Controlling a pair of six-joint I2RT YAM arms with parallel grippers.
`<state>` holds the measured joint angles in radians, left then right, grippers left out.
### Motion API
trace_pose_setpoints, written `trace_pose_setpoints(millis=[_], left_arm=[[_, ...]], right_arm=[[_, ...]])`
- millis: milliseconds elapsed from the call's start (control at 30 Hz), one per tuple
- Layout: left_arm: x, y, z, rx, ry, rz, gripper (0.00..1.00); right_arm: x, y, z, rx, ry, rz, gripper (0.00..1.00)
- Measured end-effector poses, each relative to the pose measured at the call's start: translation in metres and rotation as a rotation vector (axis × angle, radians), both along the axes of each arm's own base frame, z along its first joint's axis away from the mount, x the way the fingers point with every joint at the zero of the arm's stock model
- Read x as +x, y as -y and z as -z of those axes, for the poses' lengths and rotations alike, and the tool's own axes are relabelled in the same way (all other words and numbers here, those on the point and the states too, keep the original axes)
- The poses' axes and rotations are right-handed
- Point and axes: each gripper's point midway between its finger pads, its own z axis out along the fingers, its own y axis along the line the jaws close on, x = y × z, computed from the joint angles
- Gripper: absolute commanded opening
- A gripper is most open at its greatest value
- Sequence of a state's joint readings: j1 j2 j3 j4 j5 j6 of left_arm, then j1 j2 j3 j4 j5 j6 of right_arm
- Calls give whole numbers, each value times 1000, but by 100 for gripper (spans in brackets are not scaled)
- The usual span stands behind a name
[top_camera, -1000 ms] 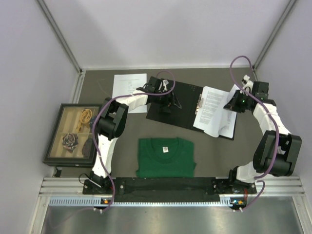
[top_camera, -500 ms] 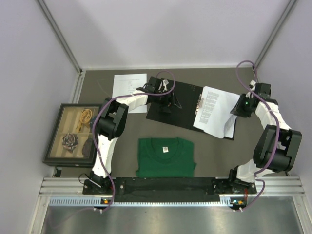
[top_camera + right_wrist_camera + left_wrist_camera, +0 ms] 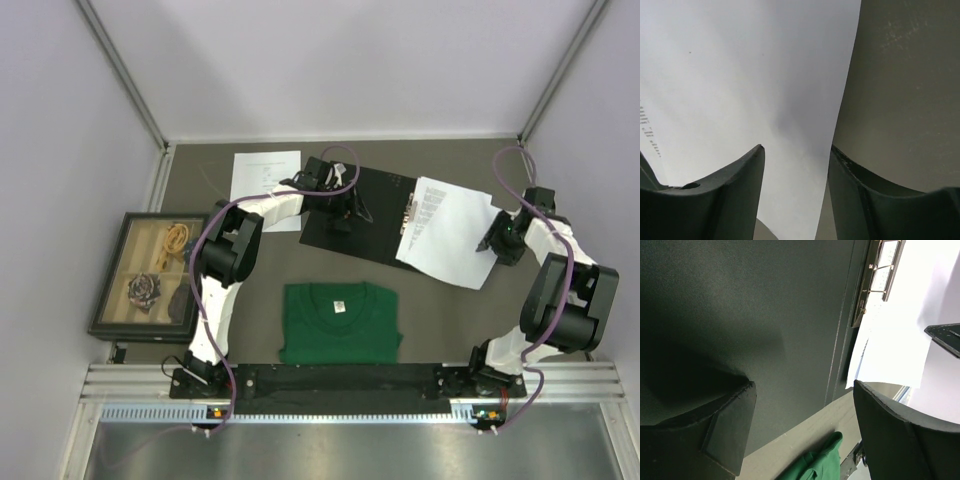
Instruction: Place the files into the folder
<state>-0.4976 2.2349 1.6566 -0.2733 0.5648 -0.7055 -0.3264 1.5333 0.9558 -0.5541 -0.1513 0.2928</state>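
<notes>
The folder (image 3: 365, 205) lies open at the back middle, black inner faces up, with its clip (image 3: 875, 285) along the spine. The files (image 3: 447, 230), white printed sheets, lie flat on its right half. My left gripper (image 3: 343, 212) hovers open over the folder's left face, and nothing sits between its fingers (image 3: 802, 390). My right gripper (image 3: 492, 241) is at the files' right edge. Its jaws stand apart (image 3: 796, 150) above the white paper (image 3: 740, 75), whose edge runs between them. Another printed white sheet (image 3: 265, 178) lies on the table at the back left.
A folded green shirt (image 3: 340, 322) lies in front of the folder, and also shows in the left wrist view (image 3: 815, 462). A dark-framed picture box (image 3: 145, 275) sits at the left. Purple walls close the table on three sides.
My right gripper has opened and let go of the files, which dropped from a lifted, curled pose to lie flat on the folder. The right arm drew back to the right. The left arm stayed still.
</notes>
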Motion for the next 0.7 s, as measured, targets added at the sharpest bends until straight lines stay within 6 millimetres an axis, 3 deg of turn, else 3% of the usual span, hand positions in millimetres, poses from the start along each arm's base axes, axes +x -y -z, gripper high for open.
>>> trace_pose_setpoints(millis=[233,367,567,700], left_arm=[[0,0,0,0,0,0,82],[0,0,2,2,-2,0,82],[0,0,3,1,-3,2,82],[0,0,3,1,-3,2,82]], right_arm=[[-9,10,15,-17,-63,53,47],[-10,11,28,-15,-98,53,28],[-1,13,26,-21,-61,34,5],[10,12,19,-41,-42,-14,0]])
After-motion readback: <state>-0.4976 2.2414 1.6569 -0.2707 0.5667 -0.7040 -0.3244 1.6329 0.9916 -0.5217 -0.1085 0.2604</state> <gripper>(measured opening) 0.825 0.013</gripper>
